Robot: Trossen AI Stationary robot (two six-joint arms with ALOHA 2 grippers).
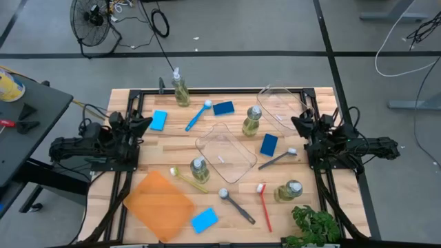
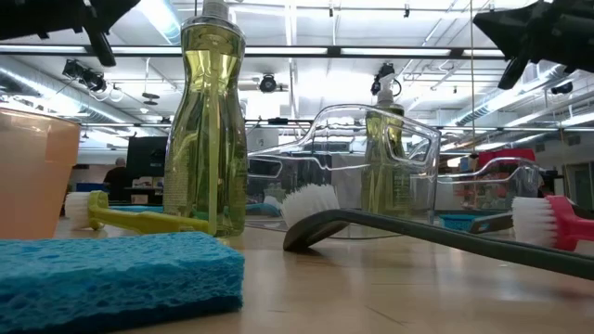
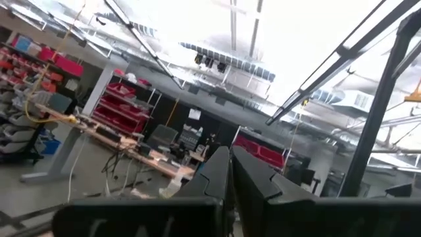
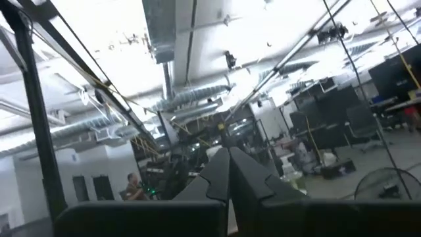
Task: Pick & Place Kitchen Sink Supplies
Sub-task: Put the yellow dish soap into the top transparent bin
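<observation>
Wooden worktop is carrying everything around two clear tubs: soap bottles, blue sponges and brushes are lying scattered about them. Left pincer and right pincer are resting clenched and empty at opposite worktop edges.

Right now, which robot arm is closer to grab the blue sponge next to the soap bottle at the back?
Probably the left. The left gripper is parked at the table's left edge, right beside that blue sponge. The right gripper waits at the opposite edge, with a clear tub between. Both jaws are shut and empty.
</observation>
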